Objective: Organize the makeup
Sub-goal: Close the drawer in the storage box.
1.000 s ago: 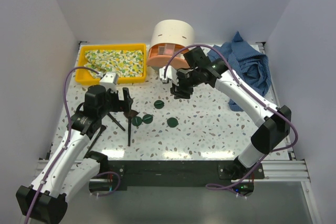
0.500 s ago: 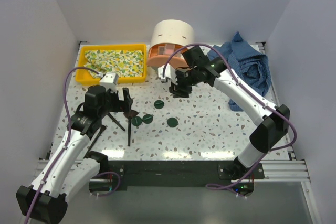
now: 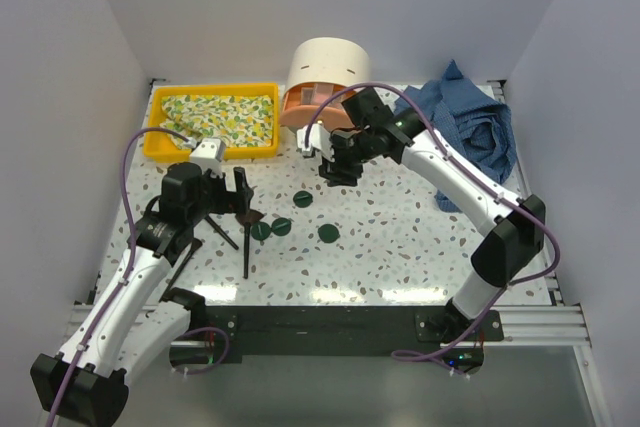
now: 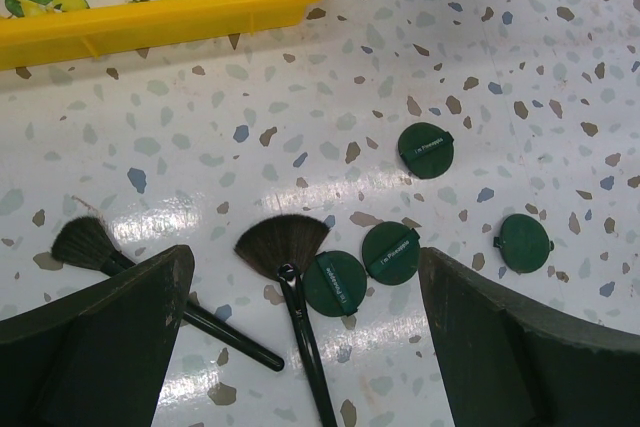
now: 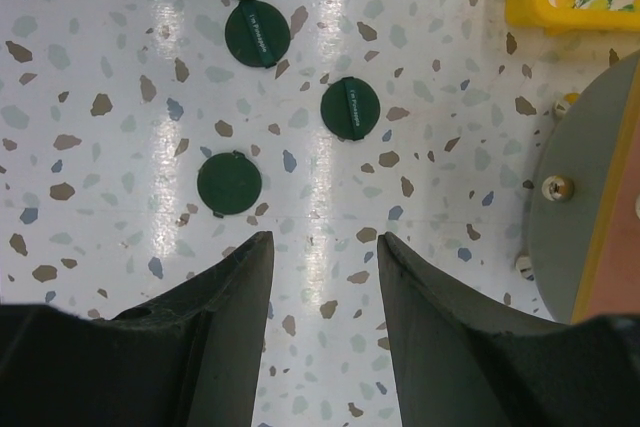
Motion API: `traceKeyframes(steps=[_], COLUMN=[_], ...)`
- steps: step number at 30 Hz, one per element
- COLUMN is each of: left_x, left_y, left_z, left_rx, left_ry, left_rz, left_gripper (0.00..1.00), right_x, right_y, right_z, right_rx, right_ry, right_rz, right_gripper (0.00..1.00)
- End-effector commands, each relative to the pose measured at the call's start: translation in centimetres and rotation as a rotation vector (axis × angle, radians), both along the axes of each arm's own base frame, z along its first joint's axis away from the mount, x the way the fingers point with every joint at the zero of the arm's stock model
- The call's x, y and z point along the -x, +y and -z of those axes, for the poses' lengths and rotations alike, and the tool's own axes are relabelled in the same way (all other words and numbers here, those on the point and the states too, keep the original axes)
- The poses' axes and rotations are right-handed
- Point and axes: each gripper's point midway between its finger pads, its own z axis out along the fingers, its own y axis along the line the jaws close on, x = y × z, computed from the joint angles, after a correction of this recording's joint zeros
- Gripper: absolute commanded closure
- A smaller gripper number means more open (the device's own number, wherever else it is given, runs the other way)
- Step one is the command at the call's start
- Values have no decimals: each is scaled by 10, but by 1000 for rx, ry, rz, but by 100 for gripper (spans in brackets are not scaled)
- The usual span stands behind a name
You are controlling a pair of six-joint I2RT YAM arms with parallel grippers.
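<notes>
Several dark green round discs [image 3: 303, 198] lie mid-table, also in the left wrist view [image 4: 426, 150] and the right wrist view [image 5: 350, 107]. A fan-headed brush [image 4: 283, 243] and a second dark brush [image 4: 85, 244] lie close together beside two of the discs. My left gripper [image 3: 236, 197] hangs over the brushes, open and empty [image 4: 305, 257]. Over bare table, just in front of the orange holder, my right gripper [image 3: 335, 168] stands open with nothing between its fingers [image 5: 325, 239]. Pink-brown palettes [image 3: 319, 95] show inside the holder.
A yellow tray [image 3: 160, 142] holding a leaf-patterned cloth [image 3: 220, 112] sits at the back left. The cream-topped orange holder [image 3: 325, 67] stands at the back centre, its grey base [image 5: 585, 177] close to my right fingers. A blue cloth [image 3: 470, 122] is heaped at the back right.
My right gripper has shifted slightly left and farther back, toward the orange holder. The left arm and the makeup have not moved.
</notes>
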Motion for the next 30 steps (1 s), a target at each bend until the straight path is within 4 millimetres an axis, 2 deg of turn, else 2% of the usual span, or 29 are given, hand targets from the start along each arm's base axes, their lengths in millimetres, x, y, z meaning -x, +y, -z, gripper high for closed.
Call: traceKeyframes(steps=[1,13,18,20,24,28,30], left_x=[-6,-3,-2,-2,-1,-1,0], left_y=[-3,-14,-14,-13,-5,5,7], left_z=[-12,-6,-8,-8,-15,-26,-29], left_rx=[31,58,59,57,53,46,48], left_ry=[-56,-38,-45,-48,-73,-121,-133], left_rz=[2,57,63,54,8,-43,-49], left_gripper=[0,0,0,0,0,0,0], right_x=[-4,3,-3,-13,-39,-63,-79], right_y=[5,21,26,23,21,22,22], right_z=[-12,-26,-2,9,9,14,9], right_rx=[-9,-52,3,49,81,107,107], right_ry=[-22,-36,16,3,-73,-122,-158], right_rz=[3,-78,-65,-26,71,137,180], right_gripper=[50,50,50,50,52,60,62])
